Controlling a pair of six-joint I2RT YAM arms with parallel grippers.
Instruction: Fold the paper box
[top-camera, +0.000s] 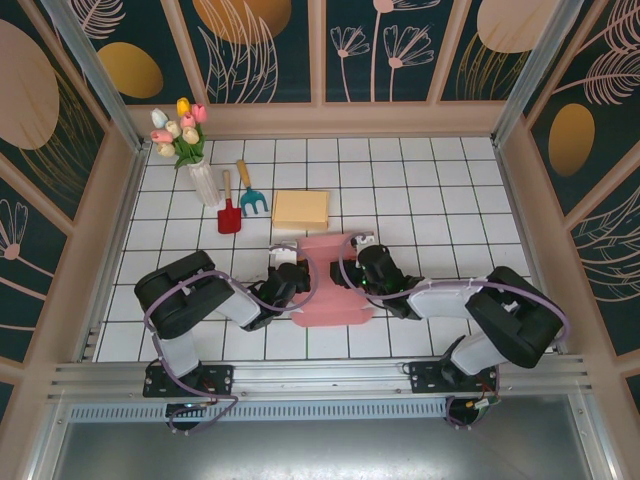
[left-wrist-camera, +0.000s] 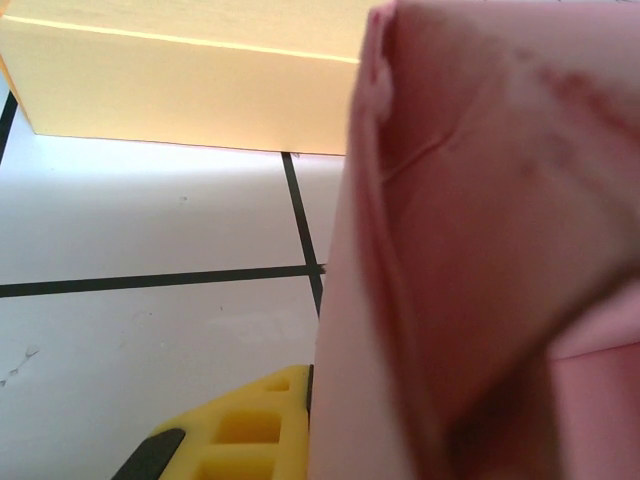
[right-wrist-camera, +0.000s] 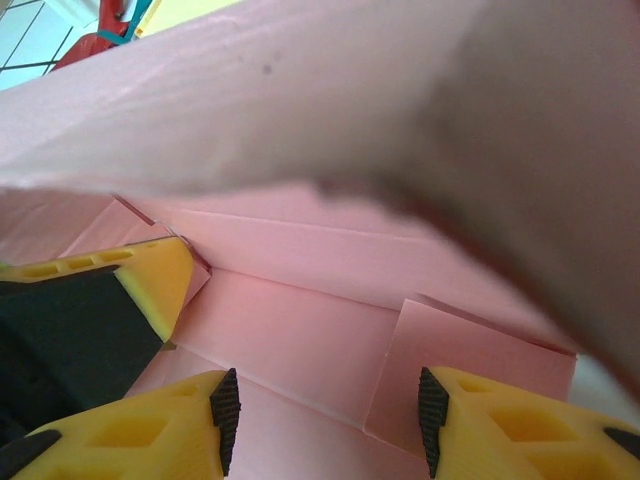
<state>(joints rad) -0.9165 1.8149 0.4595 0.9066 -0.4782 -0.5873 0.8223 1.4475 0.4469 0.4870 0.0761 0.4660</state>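
Paper box (top-camera: 332, 282) sits on the counter (top-camera: 450, 200) toward 6 o'clock; its raised flap blocks much of both wrist views, hiding one left finger. Left arm (top-camera: 190, 295) reaches in from 9 o'clock, left jaws clamped on box edge; right arm (top-camera: 510, 315) from 3 o'clock, right jaws apart.

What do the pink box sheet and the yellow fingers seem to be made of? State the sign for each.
The pink box sheet: thin matte card or paper, judging by sharp creases and flaps that bend; the yellow fingers: likely moulded or printed plastic, matte, with hollow cells and black ribbed faces.
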